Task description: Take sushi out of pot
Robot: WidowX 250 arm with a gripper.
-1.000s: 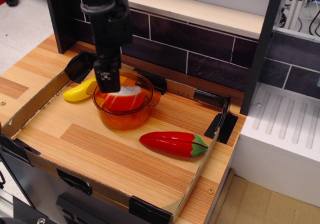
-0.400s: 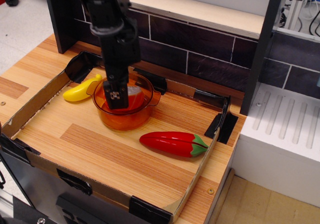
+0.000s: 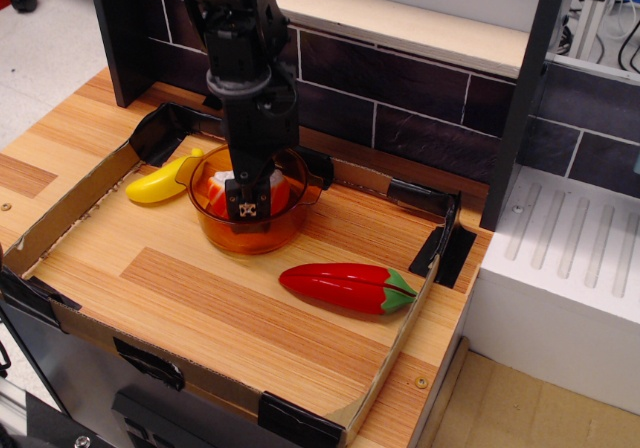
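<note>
The transparent orange pot stands in the back left part of the cardboard tray. The sushi lies inside it, and its orange-red body and white top show on both sides of the arm. My gripper reaches straight down into the pot, over the middle of the sushi and at or touching it. The black gripper body hides the fingertips, so I cannot tell how the jaws stand or whether they hold the sushi.
A yellow banana toy lies just left of the pot. A long red chili pepper lies in front and to the right of it. The low cardboard tray wall rings the wooden surface. A dark tiled wall stands behind.
My gripper has moved right and down, from above the pot's left rim into the pot onto the sushi. The pot has barely shifted.
</note>
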